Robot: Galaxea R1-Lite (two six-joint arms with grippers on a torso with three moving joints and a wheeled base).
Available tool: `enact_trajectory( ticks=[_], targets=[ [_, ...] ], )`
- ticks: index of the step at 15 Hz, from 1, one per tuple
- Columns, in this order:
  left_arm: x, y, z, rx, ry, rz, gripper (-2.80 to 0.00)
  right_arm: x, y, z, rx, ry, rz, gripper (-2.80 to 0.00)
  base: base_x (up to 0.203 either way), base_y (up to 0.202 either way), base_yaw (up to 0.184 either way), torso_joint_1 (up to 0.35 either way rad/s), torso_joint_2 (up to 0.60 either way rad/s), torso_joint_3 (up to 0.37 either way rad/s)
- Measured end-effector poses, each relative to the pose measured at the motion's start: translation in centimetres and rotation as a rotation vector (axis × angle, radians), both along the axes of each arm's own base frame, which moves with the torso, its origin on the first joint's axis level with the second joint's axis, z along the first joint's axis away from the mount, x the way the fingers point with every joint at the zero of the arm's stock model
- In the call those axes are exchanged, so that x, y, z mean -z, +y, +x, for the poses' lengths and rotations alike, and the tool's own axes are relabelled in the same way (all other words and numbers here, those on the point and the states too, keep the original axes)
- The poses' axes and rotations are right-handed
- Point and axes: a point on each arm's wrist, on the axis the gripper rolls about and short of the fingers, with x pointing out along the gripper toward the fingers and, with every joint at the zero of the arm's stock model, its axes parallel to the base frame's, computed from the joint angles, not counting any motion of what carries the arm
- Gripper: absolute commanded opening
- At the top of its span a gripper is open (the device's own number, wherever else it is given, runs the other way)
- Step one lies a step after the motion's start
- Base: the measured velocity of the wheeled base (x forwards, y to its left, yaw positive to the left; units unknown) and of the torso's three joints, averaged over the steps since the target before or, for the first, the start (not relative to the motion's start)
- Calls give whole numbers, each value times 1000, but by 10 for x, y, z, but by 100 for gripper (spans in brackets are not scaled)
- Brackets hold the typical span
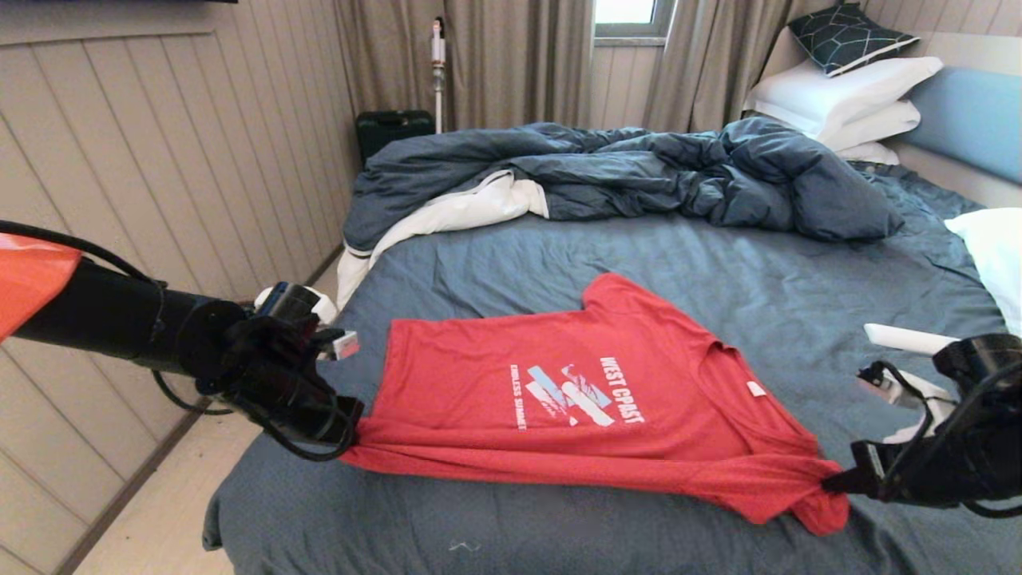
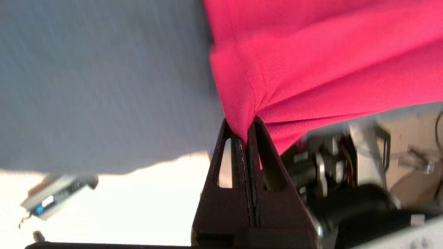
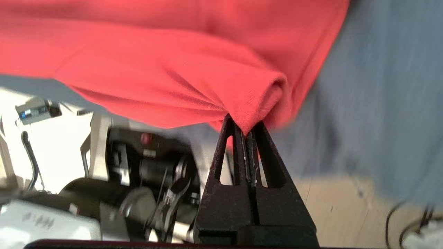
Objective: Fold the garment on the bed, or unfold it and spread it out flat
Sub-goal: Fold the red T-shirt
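Note:
The red T-shirt (image 1: pixel 575 399) lies print-up across the near part of the bed (image 1: pixel 703 263), neck toward the right, "WEST COAST" showing. Its near edge is pulled taut between my two grippers. My left gripper (image 1: pixel 355 435) is shut on the near hem corner; in the left wrist view the red cloth (image 2: pixel 311 58) bunches into the shut left gripper (image 2: pixel 246 129). My right gripper (image 1: pixel 830 483) is shut on the near sleeve end; in the right wrist view the red cloth (image 3: pixel 166 65) gathers into the shut right gripper (image 3: pixel 245 128). The far sleeve lies flat on the sheet.
A rumpled dark blue duvet (image 1: pixel 623 172) with white lining fills the far half of the bed. White pillows (image 1: pixel 846 100) are stacked at the light-blue headboard (image 1: pixel 970 120), another pillow (image 1: pixel 994 255) at the right. The bed's left edge drops to the floor (image 1: pixel 160 511) beside the panelled wall.

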Motion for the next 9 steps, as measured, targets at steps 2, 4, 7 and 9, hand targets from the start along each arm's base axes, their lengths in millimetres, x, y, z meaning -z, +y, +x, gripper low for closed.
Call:
enact_trajectory(
  ticks=[2,4,7,9],
  targets=[
    [-1,0,-18,17,18,6,-280,-2,4,-17,2,12,1,-280,0,0,0,0,0,0],
    [-2,-1,-34,36,35,12,-280,-3,8,-29,2,11,-3,-280,0,0,0,0,0,0],
    [-1,-1,-52,57,57,21,-280,-6,13,-45,-8,42,1,-280,0,0,0,0,0,0],
    [4,0,-62,65,76,34,-280,-9,16,-57,-21,79,-1,-280,0,0,0,0,0,0]
  ],
)
